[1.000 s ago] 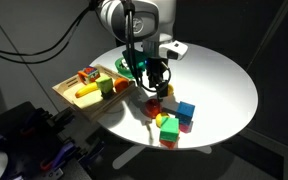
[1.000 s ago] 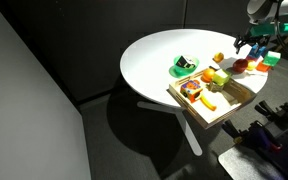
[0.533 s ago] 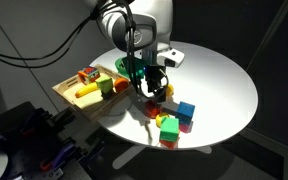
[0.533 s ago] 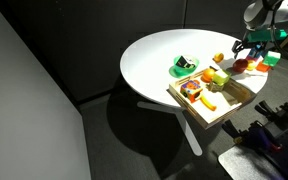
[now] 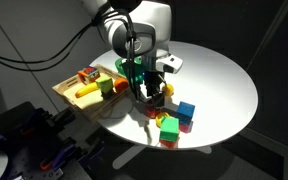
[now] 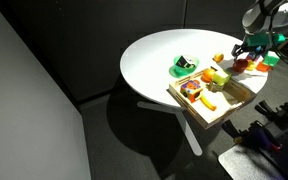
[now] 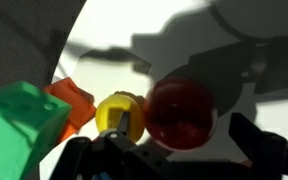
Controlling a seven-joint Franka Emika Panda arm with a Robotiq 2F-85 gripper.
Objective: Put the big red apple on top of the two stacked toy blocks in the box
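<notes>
In the wrist view the big red apple (image 7: 181, 110) lies on the white table between my gripper's (image 7: 184, 131) two dark fingers. The jaws stand apart on either side of it, open, with a gap on the right. A yellow ball (image 7: 119, 113) touches the apple's left side. In an exterior view my gripper (image 5: 152, 90) is low over the table, just right of the box (image 5: 68, 95). The multicoloured cube stands in the box's far left part. The box also shows in an exterior view (image 6: 210, 116).
An orange piece (image 7: 74, 100) and a green cube (image 7: 22, 130) lie left of the ball. A green-and-white dish (image 5: 124, 67) sits behind the gripper. A blue cube (image 5: 186, 109) on magenta and a green cube on orange-red stand near the table's front edge.
My gripper has come down and a little toward the box side, so the apple now sits between its open fingers. Nothing else has moved.
</notes>
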